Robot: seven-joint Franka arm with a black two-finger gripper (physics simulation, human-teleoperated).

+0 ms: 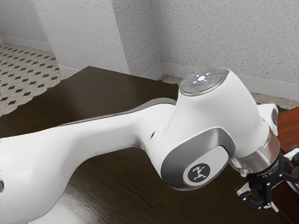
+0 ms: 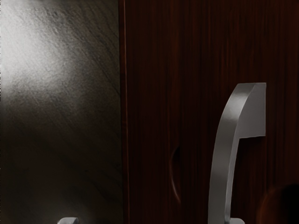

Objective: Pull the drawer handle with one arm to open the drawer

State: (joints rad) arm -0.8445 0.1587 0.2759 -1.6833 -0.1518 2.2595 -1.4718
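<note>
The drawer front (image 2: 187,70) is dark reddish wood, seen close up in the wrist view, with a curved silver handle (image 2: 229,158) standing off it. In the exterior view the drawer unit (image 1: 288,126) is a reddish block at the right edge. My black gripper (image 1: 264,192) hangs low beside it, cut off a little by the image edge. In the wrist view two pale fingertips (image 2: 69,220) poke in far apart, so the gripper (image 2: 152,221) is open. The handle runs down close to one fingertip, and nothing is held between them.
The dark wooden tabletop (image 1: 103,98) stretches to the exterior view's left of the drawer, and shows in the wrist view as a glossy surface (image 2: 56,116). My bulky white arm (image 1: 140,135) crosses the middle. Speckled walls (image 1: 224,32) and a tiled floor (image 1: 23,70) lie behind.
</note>
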